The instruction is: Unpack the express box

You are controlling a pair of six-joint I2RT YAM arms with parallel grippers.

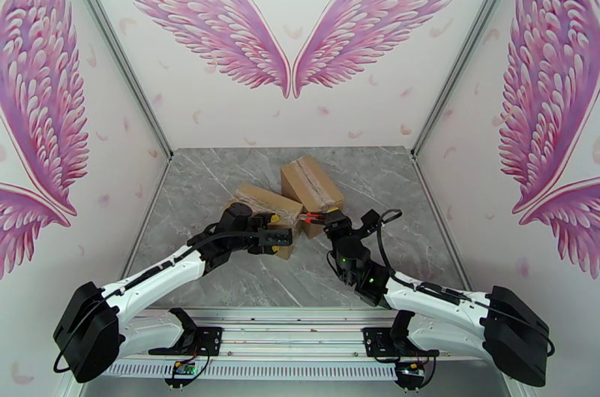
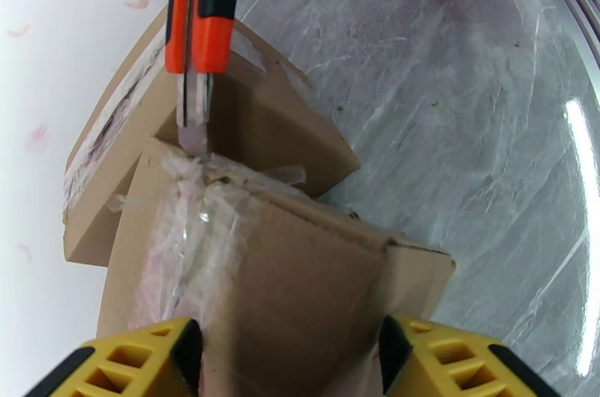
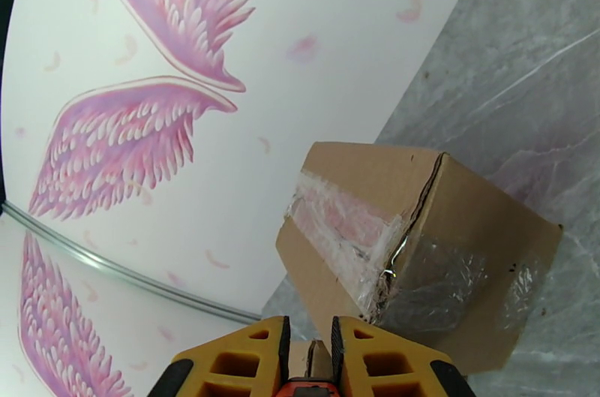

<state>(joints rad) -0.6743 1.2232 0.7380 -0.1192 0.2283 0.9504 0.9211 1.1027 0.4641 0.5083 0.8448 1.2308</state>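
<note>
Express box (image 1: 264, 205) lies on the marble desk (image 1: 225, 271), centre, tilted on the plane, one corner touching a second carton (image 1: 311, 184) behind it.

Left tool (image 2: 289, 346): spread, yellow fingers (image 2: 135, 361) astride the box's near end, one at each side wall. Cannot tell if the pads press the cardboard yet.

Right tool (image 1: 330, 220): pressed together on a utility knife (image 2: 202, 16), orange-and-black handle. Blade (image 2: 195, 109) tip sits at the right-hand end of the clear tape seam (image 2: 187, 241) on the box top.

Handling, as judged:
- Corrugated card, stiff along the edges, softer across the flat panels. Probably light, so it is likely to skate on the polished stone under a blade push.
- Tape is wrinkled and glossy, slick to pinch.
- Best hold is across the side walls near the end, low, where the folded corners resist crushing. A firm squeeze mid-panel would bow it.
- Flaps are the take-hold points once the seam is parted.
- Contents unseen, so keep the cut shallow.
</note>
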